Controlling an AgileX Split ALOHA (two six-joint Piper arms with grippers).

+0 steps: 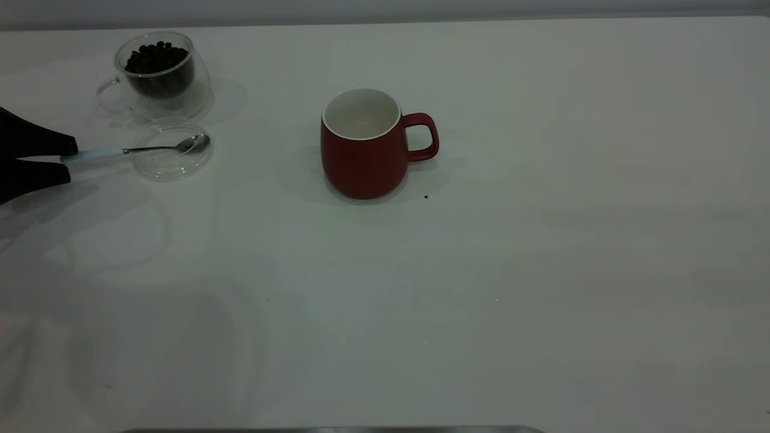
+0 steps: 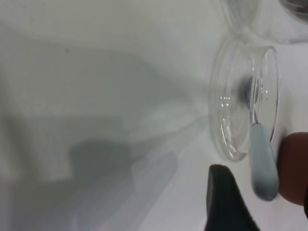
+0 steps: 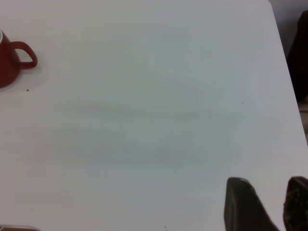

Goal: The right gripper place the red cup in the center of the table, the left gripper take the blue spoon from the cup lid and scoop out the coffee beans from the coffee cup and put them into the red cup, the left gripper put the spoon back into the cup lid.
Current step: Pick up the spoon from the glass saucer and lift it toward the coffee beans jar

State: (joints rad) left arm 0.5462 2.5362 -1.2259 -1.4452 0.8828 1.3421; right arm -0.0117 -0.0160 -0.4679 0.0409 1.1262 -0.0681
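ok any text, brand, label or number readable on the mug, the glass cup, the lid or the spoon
None: no text, brand, number or sign shows in any view.
red cup: plain outside, white inside, no print.
coffee cup: clear glass, unmarked.
cup lid: only moulded rings, no lettering.
blue spoon: plain handle, between the open fingers of the left pincer.
table: only tiny dark specks.

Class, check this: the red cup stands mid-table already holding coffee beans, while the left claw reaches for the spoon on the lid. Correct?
Not quite. The exterior view shows the red cup empty, its white inside bare; the coffee beans are all in the coffee cup. The rest stands.
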